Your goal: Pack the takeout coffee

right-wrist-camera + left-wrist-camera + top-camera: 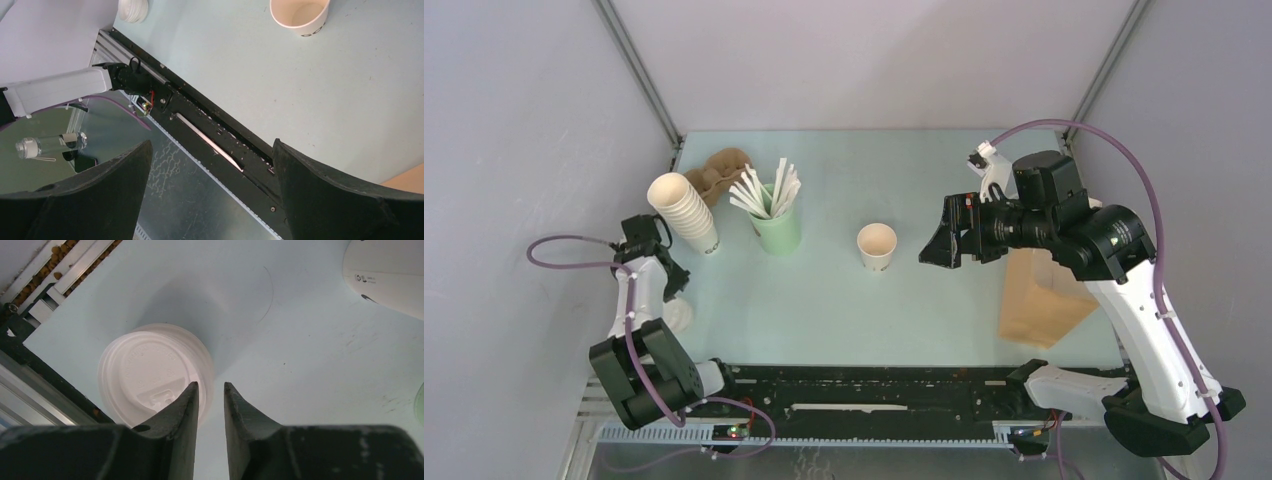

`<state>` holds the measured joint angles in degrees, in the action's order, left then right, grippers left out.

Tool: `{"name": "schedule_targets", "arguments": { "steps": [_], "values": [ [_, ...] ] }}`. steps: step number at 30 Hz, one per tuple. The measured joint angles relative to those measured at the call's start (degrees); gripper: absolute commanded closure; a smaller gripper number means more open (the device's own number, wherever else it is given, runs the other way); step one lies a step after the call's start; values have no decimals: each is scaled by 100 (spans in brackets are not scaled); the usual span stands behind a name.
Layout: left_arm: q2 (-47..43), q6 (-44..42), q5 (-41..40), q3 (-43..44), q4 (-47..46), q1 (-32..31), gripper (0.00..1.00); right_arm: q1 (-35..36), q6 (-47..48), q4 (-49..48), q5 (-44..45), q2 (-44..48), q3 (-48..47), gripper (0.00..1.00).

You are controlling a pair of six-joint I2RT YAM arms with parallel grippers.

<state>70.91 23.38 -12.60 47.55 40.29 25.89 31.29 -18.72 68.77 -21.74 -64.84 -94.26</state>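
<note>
Right gripper (936, 246) is spread wide, hanging just right of the takeout coffee cup (877, 246) and not touching it. Cup's upright and open-topped, mid-table, with dark print near its base that's too small to read. Left gripper (211, 390) has its fingers nearly together with a slim bare gap, tips over the edge of a white lid (150, 370) lying flat. Its embossed lettering is unreadable. Brown paper bag (1039, 300) lies under the right arm.
</note>
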Motion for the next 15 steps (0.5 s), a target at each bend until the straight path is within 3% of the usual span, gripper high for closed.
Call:
{"name": "schedule_targets", "arguments": {
  "steps": [6, 15],
  "values": [
    [98, -2, 90, -103, -46, 15, 72, 31, -28, -2, 2, 0, 0, 2],
    [98, -31, 90, -131, -83, 20, 83, 35, -57, -2, 17, 0, 0, 2]
  ]
}}
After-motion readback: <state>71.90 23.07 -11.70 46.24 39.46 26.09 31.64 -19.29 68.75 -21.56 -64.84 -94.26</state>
